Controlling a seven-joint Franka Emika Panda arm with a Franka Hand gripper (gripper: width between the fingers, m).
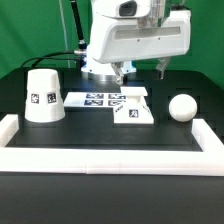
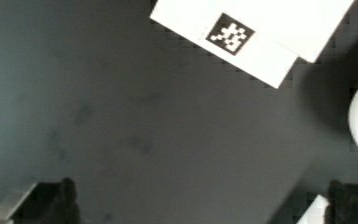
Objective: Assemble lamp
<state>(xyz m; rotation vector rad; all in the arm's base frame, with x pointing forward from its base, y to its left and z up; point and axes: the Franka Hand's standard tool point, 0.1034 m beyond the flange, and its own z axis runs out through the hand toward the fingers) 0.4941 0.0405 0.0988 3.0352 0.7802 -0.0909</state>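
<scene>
You have a white base block [image 1: 134, 108] bearing a black-and-white square tag. On the exterior view's left of it, the white shade [image 1: 43, 96] wears another; on its right, the bulb [image 1: 182, 107] shows plain white. Under it, the table [image 1: 100, 135] is black.

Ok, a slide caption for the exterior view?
Open fingers hang near the base, with shade and bulb apart on either side.

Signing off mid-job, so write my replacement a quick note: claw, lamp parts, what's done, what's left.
Claw: open, empty, held above the table near the base block.
Base block: flat on the table, middle.
Shade: standing at the exterior view's left.
Bulb: on the table at the exterior view's right.
Done: nothing joined; all three parts lie apart.
Left: the whole assembly.
</scene>
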